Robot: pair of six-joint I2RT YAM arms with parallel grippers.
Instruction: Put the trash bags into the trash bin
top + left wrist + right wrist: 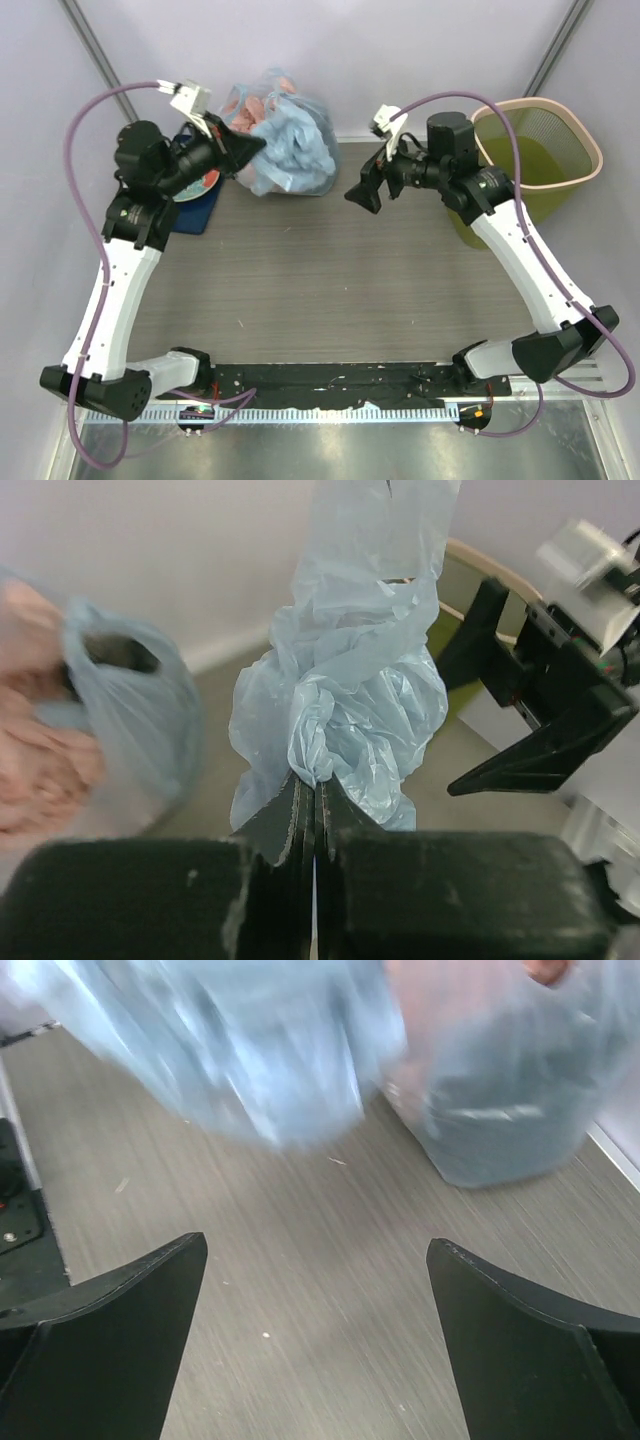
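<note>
Fingers point(285, 825) of our left gripper point(312, 785) are pressed together on a gathered wad of the thin, crinkly, translucent light-blue plastic bag point(345, 700), which is bunched just ahead of them at the bench's far left. It is well apart from the olive-green mesh-sided wastebasket point(597, 150) at the far right. Our right gripper point(315, 1243) has its fingers spread on nothing. We judge the film almost weightless, limp and slippery, so a bunched fold is the safest hold. The grey wood-grain bench point(330, 280) looks smooth. The open blue bag showing pink lumps point(255, 105) sits close beside the wad, with pale walls point(400, 50) behind.
</note>
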